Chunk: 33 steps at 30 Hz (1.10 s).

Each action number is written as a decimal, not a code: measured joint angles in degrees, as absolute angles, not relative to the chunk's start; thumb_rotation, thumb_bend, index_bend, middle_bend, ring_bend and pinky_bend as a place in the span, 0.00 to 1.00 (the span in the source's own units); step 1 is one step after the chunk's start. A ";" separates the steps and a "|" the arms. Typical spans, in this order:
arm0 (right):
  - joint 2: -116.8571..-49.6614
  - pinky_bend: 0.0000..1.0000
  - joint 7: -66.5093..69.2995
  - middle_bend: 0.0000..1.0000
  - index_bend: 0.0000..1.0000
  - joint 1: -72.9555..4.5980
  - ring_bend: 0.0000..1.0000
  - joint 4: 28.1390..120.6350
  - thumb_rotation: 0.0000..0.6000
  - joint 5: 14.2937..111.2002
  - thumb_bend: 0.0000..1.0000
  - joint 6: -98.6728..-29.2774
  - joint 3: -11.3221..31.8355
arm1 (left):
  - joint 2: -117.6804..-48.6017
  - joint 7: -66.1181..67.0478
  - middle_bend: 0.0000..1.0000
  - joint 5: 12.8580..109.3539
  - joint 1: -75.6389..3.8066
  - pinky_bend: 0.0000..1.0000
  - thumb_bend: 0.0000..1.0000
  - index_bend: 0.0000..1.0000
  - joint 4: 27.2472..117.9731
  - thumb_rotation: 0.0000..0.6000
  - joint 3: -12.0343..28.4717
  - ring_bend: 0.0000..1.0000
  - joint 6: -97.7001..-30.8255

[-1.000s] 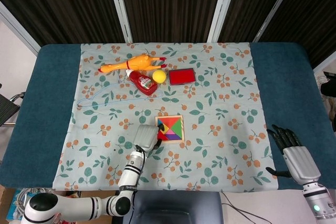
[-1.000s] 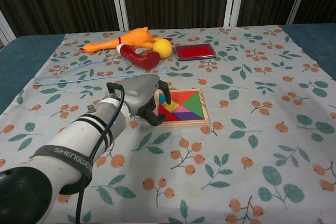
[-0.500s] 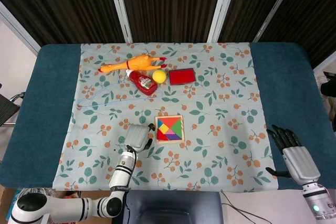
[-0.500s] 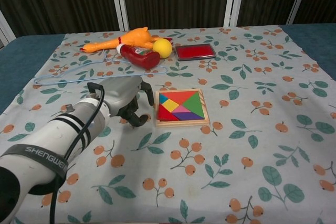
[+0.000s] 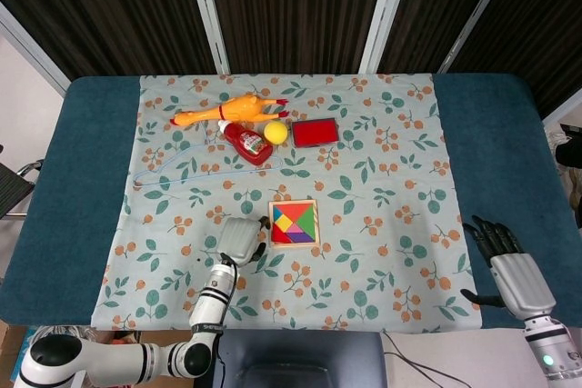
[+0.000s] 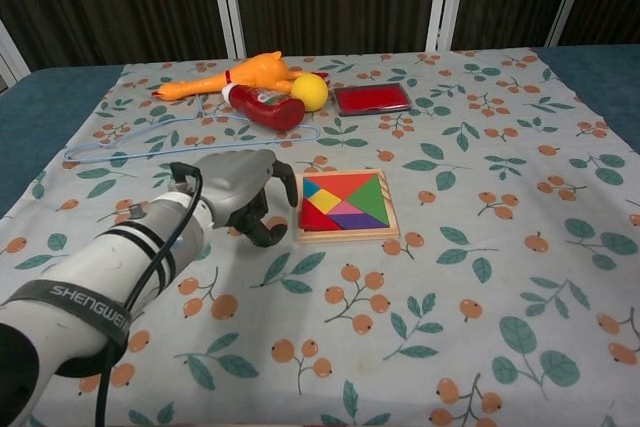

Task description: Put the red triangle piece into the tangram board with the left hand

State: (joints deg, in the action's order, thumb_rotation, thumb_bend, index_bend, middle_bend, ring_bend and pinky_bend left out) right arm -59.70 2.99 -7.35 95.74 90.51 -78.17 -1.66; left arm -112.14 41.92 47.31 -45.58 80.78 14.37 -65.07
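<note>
Left hand (image 6: 238, 190) of the robot hovers low over the flowered tablecloth (image 6: 480, 247), just beside the left edge of the square wooden tangram board (image 6: 344, 205). Its dark fingers (image 6: 262, 232) are curled downward and inward, and nothing is visible inside them. The red triangle piece (image 6: 313, 217) already lies inside the board, in the lower left corner, flat among the other coloured pieces; it is close to the fingertips of the left hand but apart from them. From the head view the same hand (image 5: 239, 238) stands to the left of the board (image 5: 295, 223), with a narrow gap of cloth between.

Right hand (image 5: 507, 268) hovers far away at the right edge of the blue table (image 5: 509, 152), fingers spread and holding nothing.

At the far side of the cloth lie a yellow rubber chicken (image 6: 240, 74), a red ketchup bottle (image 6: 268, 107), a yellow ball (image 6: 311, 92) and a flat red rectangular case (image 6: 371, 98). A thin blue cord (image 6: 150, 145) runs across the cloth left of the bottle.
</note>
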 measured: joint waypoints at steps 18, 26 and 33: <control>-59.58 0.00 3.33 0.00 0.00 -7.30 0.00 95.71 1.00 90.67 0.15 -78.27 -1.65 | -113.70 41.74 1.00 47.65 -46.29 1.00 0.38 0.39 79.76 1.00 14.13 1.00 -64.57; -59.42 0.00 3.36 0.00 0.00 -7.21 0.00 95.67 1.00 90.98 0.15 -78.41 -1.81 | -111.67 40.84 1.00 50.82 -45.59 1.00 0.38 0.36 82.78 1.00 13.65 1.00 -66.27; -58.86 0.00 2.09 0.00 0.00 -6.86 0.00 96.53 1.00 91.08 0.15 -78.37 -2.30 | -100.12 32.87 0.13 59.07 -40.77 0.20 0.37 0.08 92.94 1.00 9.57 0.07 -68.60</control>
